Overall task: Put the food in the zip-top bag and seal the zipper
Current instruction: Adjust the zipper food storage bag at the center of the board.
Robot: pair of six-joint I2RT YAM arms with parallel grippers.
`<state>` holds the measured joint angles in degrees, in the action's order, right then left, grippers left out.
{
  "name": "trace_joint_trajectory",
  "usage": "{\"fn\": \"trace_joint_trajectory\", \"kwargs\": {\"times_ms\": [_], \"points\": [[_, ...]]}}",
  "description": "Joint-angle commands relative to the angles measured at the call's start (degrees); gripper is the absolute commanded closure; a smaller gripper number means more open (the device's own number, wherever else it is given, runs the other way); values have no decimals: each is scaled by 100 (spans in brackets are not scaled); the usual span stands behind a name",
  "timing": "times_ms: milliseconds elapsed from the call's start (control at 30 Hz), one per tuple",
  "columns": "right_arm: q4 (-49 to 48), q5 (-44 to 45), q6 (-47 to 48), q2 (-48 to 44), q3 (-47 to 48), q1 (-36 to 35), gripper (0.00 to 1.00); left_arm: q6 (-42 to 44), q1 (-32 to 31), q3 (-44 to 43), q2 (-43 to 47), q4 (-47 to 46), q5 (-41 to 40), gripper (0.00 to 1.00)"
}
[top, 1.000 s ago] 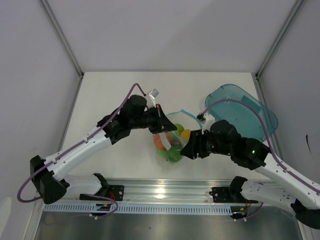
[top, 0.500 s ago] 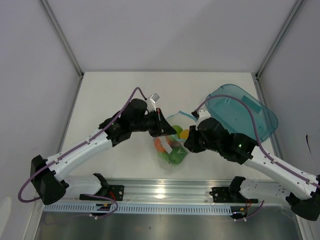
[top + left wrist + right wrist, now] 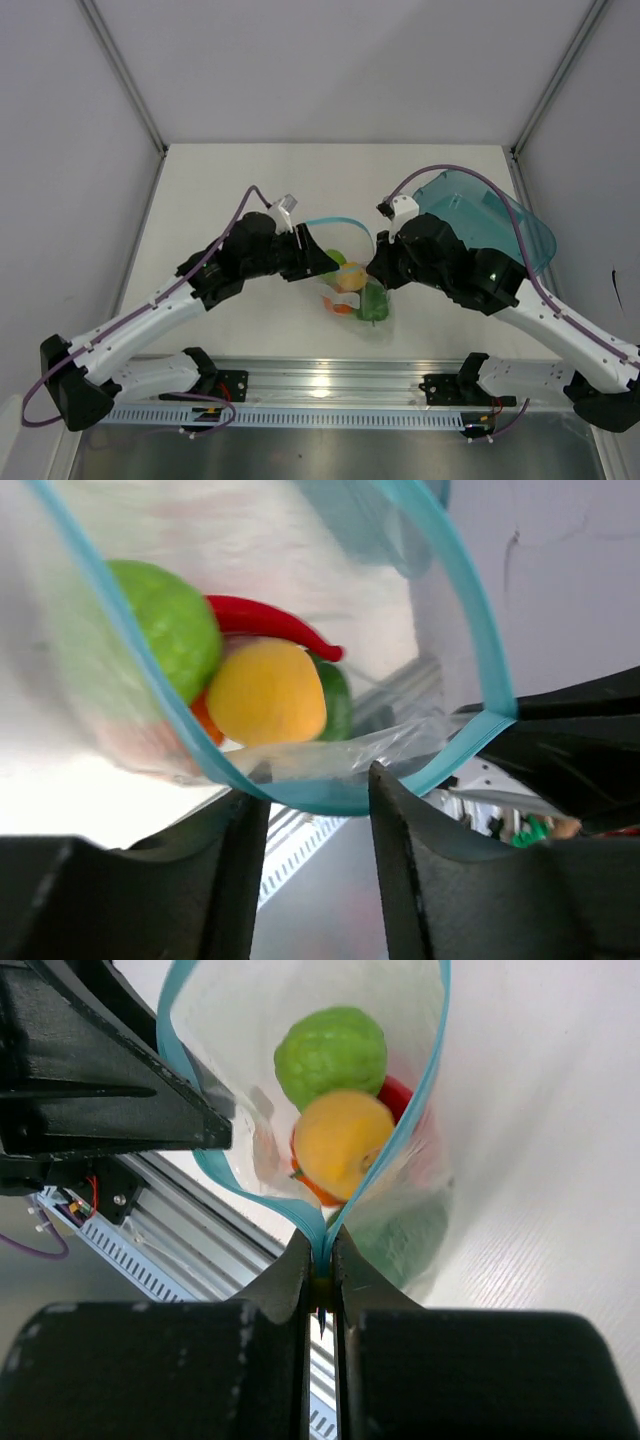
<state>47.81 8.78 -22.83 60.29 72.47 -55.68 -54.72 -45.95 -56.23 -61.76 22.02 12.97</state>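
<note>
Right pincer: my right pincer [image 3: 320,1270] was clenched on one end of the zipper [image 3: 482,650]; both lips of the strip met between its pads.
Left pincer: my left pincer [image 3: 315,810] stood released, jaws apart, with a bend of the strip lying in the gap; whether either pad brushed the plastic I could not tell from the wrist view.
Bag: the zip-top bag [image 3: 400,1230] hung between my two pincers over the table [image 3: 230,180], near its front edge, mouth uppermost.
Food: the food [image 3: 265,690] sat low inside the bag; lime [image 3: 330,1055], lemon [image 3: 345,1140] and a red pepper [image 3: 270,620] were plain to see, with something orange and something green behind them.
Zipper axis: from the pinched end the strip ran leftward toward my left pincer; its two lips bowed apart into an open loop that swung toward the far side of the table.
Nearer arm: the left was nearer the unsealed stretch; the right was fixed at the closed end.
Coming move, as I judged it: close the left jaws across both lips just beside the right pincer, then draw away from it along the strip.
Tray: the teal tray [image 3: 480,215] lay off to the right, beside my right arm.
</note>
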Motion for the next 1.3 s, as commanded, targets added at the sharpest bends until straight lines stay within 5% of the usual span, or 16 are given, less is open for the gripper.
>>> {"fn": "trace_joint_trajectory", "kwargs": {"times_ms": [0,233,467,800,900,1167,1267], "points": [[62,81,480,114,251,-39,100,338,34,191,550,442,-830,53],[-61,-174,902,106,250,-39,100,655,121,112,1464,1322,-2219,22],[-140,-429,1131,-70,-4,-83,100,1208,464,-397,1220,1507,-2352,17],[-176,-491,1211,-105,-83,-110,100,1947,816,-1391,-275,1314,-1026,46],[-193,-500,1211,-105,-119,-110,100,1939,816,-1391,-504,1078,-683,48],[-220,-456,1176,-140,-198,-118,100,1965,816,-1487,-1145,1182,-611,53],[-193,-394,1132,-184,-224,-118,100,1983,860,-1514,-1242,1234,-770,65]]}}
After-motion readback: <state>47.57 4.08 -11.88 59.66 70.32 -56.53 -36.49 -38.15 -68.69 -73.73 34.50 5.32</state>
